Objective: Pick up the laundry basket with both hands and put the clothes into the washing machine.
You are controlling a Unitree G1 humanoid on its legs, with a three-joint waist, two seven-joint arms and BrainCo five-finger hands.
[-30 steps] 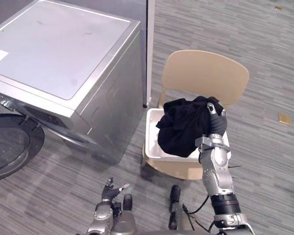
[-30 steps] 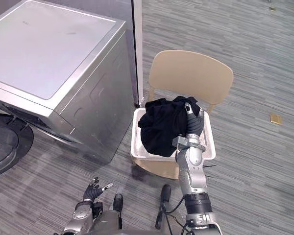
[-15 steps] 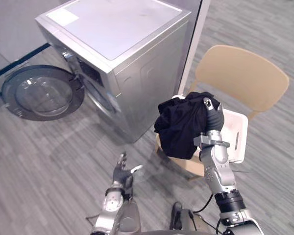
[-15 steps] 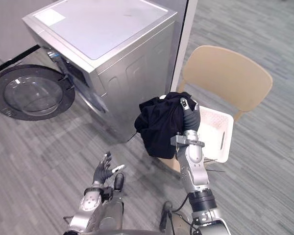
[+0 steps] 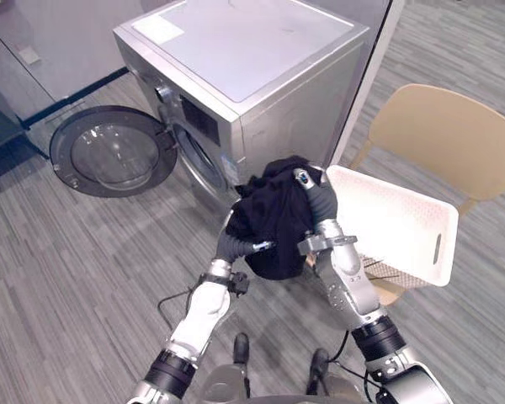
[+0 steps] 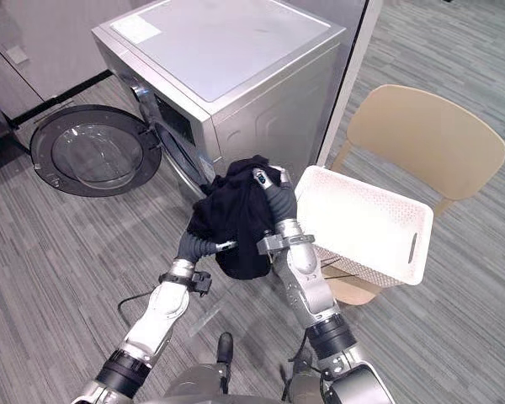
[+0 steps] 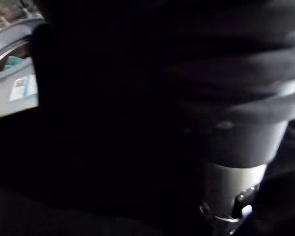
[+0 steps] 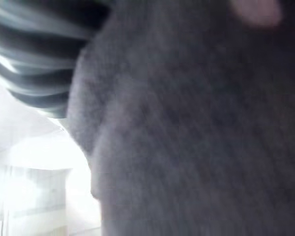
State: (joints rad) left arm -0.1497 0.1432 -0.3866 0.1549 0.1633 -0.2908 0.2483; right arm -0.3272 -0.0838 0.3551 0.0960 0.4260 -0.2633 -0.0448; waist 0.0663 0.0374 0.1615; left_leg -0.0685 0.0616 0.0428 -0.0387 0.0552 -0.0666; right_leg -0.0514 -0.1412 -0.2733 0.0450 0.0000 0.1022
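Observation:
A bundle of black clothes [image 5: 269, 223] hangs in the air in front of the washing machine [image 5: 252, 59], just below its open drum mouth [image 5: 198, 156]. My right hand [image 5: 320, 202] is shut on the bundle's right side, with a fingertip hooked over the top. My left hand [image 5: 230, 244] comes up from below and rests against the bundle's lower left. The cloth [image 7: 113, 123] shows close up in the left wrist view. The white laundry basket [image 5: 404, 219] sits tilted on the beige chair [image 5: 454, 143], to the right of my right hand.
The machine's round door [image 5: 109, 160] stands swung open to the left, low over the grey striped floor. A white panel edge [image 5: 379, 50] rises behind the machine. A cabinet front [image 5: 42, 50] runs along the far left.
The view has swung left toward the machine. My right hand carried the black clothes out of the basket toward the drum. My left hand rose from low down to the bundle.

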